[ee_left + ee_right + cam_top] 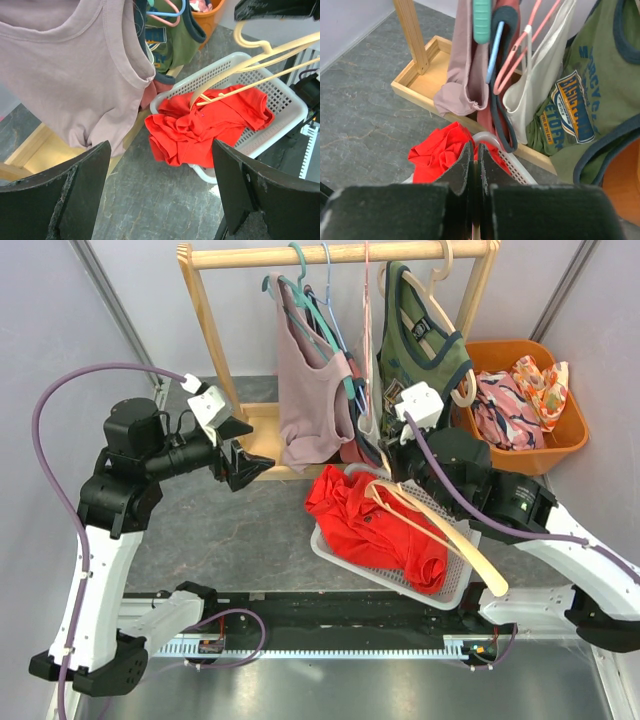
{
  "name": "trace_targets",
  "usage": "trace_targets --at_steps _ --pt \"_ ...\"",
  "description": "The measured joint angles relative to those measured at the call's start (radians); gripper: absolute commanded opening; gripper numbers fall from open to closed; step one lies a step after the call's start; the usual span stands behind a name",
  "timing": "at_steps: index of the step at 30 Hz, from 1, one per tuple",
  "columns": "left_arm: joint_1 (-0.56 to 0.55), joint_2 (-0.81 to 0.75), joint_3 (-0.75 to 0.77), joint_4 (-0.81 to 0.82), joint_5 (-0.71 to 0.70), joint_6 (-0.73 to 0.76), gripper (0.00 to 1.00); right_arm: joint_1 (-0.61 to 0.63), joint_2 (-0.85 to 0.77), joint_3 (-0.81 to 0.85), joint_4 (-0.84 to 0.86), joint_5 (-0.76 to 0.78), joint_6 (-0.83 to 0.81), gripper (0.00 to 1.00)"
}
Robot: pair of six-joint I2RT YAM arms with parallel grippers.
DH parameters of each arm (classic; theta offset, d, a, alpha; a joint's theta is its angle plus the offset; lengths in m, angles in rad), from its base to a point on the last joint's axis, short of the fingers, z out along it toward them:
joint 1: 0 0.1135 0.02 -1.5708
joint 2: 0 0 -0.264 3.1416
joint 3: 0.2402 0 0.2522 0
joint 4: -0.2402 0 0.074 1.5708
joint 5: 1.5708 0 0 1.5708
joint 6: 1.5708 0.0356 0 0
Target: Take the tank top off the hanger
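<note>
Right gripper's (476, 167) jaws clamp the cream hanger (450, 542) above the white basket (287, 102).
Red tank top (200, 130) lies in that basket; left gripper's (161, 150) jaws gape empty left of it. Raise the hanger slowly, minding snags.

Soft, matt red cloth top (370, 525) in a perforated white plastic basket (292, 102); smooth cream plastic hanger (300, 41); pale wooden rack (340, 254); matt grey stone-look tabletop (250, 530).

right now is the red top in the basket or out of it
In: the red top lies crumpled inside the white mesh basket, one edge spilling over its rim.
</note>
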Motion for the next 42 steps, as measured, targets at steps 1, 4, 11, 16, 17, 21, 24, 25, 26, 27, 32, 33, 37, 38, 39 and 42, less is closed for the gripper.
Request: trace_targets --at_steps 1,4,11,16,17,21,24,25,26,27,32,33,37,38,39,42 --pt "-0.003 0.000 -0.002 0.000 -0.003 0.006 0.89 -0.006 -0.005 0.000 -0.002 -0.001 0.004 0.00" --pt "-0.010 0.000 -0.010 -0.003 -0.011 0.019 0.89 -0.036 -0.004 -0.004 -0.006 -0.018 0.016 0.00" --pt "-0.018 -0.001 -0.031 -0.014 -0.029 0.037 0.89 -0.127 0.054 -0.117 0.026 -0.126 0.025 0.00" --pt "-0.026 -0.006 -0.054 -0.027 -0.039 0.049 0.89 -0.193 0.077 -0.186 0.136 -0.247 0.038 0.00" --pt "-0.026 -0.006 -0.054 -0.032 -0.048 0.053 0.89 -0.199 0.074 -0.200 0.160 -0.267 0.043 0.00" --pt "-0.026 -0.018 -0.054 -0.039 -0.064 0.064 0.89 -0.208 0.069 -0.275 0.301 -0.371 0.073 0.00" --pt "-0.026 -0.032 -0.054 -0.047 -0.075 0.071 0.89 -0.207 0.075 -0.307 0.377 -0.448 0.096 0.00" --pt "-0.026 -0.038 -0.054 -0.048 -0.079 0.075 0.89 -0.207 0.082 -0.314 0.399 -0.479 0.103 0.00" --pt "-0.026 -0.042 -0.054 -0.048 -0.082 0.078 0.89 -0.208 0.092 -0.319 0.422 -0.507 0.109 0.00" --pt "-0.026 -0.045 -0.054 -0.048 -0.083 0.081 0.89 -0.208 0.103 -0.320 0.442 -0.533 0.116 0.00" --pt "-0.026 -0.052 -0.054 -0.053 -0.090 0.096 0.89 -0.208 0.158 -0.331 0.525 -0.645 0.156 0.00" --pt "-0.026 -0.052 -0.054 -0.053 -0.092 0.099 0.89 -0.209 0.161 -0.337 0.540 -0.667 0.164 0.00" --pt "-0.026 -0.052 -0.054 -0.059 -0.106 0.109 0.89 -0.209 0.165 -0.369 0.599 -0.743 0.205 0.00" --pt "-0.026 -0.052 -0.054 -0.060 -0.108 0.112 0.89 -0.209 0.165 -0.378 0.616 -0.758 0.214 0.00" --pt "-0.026 -0.052 -0.054 -0.060 -0.109 0.113 0.89 -0.209 0.165 -0.384 0.629 -0.773 0.225 0.00" --pt "-0.026 -0.052 -0.054 -0.060 -0.111 0.116 0.89 -0.209 0.170 -0.387 0.666 -0.807 0.248 0.00"
